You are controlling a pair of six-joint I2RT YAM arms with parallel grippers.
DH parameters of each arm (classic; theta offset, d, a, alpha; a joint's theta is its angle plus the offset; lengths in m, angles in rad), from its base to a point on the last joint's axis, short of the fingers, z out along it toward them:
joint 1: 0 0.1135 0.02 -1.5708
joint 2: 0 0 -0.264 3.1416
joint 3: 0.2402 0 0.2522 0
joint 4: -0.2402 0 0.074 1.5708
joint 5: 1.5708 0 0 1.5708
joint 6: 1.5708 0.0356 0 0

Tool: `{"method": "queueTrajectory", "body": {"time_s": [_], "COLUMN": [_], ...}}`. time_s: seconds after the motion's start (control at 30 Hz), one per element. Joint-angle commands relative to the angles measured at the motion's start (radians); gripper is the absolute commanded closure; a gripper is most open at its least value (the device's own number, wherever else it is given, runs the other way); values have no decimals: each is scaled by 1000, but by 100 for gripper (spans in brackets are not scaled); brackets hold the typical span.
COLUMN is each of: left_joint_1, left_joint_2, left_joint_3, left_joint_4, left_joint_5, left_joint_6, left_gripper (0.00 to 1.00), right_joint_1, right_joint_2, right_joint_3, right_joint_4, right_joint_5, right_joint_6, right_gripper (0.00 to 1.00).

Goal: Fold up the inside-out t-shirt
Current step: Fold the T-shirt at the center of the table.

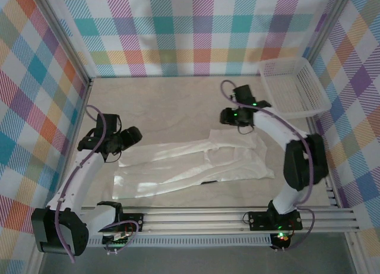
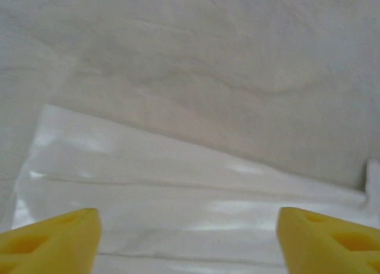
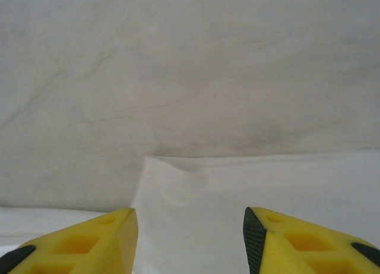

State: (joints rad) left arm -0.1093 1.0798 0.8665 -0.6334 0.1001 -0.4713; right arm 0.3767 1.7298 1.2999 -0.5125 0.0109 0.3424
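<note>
The shirt (image 1: pixel 196 164) lies mid-table as a long band, left gripper (image 2: pixel 189 226) and right gripper (image 3: pixel 190 226) spread empty at its far edge; the lengthwise fold seems done, so next probably calls for pinching one end to fold across.

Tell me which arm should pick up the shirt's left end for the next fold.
Left, likely: the left pincer, open, hangs over the t-shirt's far left corner; the right pincer, also open, sits by the far edge toward the other end.
</note>
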Motion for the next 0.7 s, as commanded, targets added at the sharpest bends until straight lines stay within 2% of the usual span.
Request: {"method": "queueTrajectory", "body": {"time_s": [0.0,0.1,0.17,0.2,0.33,0.5,0.6,0.67], "left_joint_1": [-60,-91,-98,-98,-101,-105,-107,-109], "left_joint_2": [2,13,21,23,35,64,85,98], "left_joint_3": [13,22,23,22,16,9,12,10], "left_joint_4": [8,-8,-11,-12,-6,8,20,28], "left_joint_5": [28,20,14,11,-7,-3,1,1], "left_joint_6": [22,35,38,37,27,23,23,23], "left_gripper": [10,7,7,7,6,6,6,6], "right_joint_1": [38,46,55,58,59,60,64,83], "right_joint_2": [137,257,307,321,287,80,-134,-318], "right_joint_3": [69,145,174,181,147,24,-221,-461], "right_joint_4": [-16,-43,-53,-59,-39,-12,42,99], "right_joint_5": [79,53,22,8,-28,41,115,150], "right_joint_6": [-29,-27,-17,-7,38,82,190,321], "right_gripper": [44,41,45,52,100,100,100,100]}}
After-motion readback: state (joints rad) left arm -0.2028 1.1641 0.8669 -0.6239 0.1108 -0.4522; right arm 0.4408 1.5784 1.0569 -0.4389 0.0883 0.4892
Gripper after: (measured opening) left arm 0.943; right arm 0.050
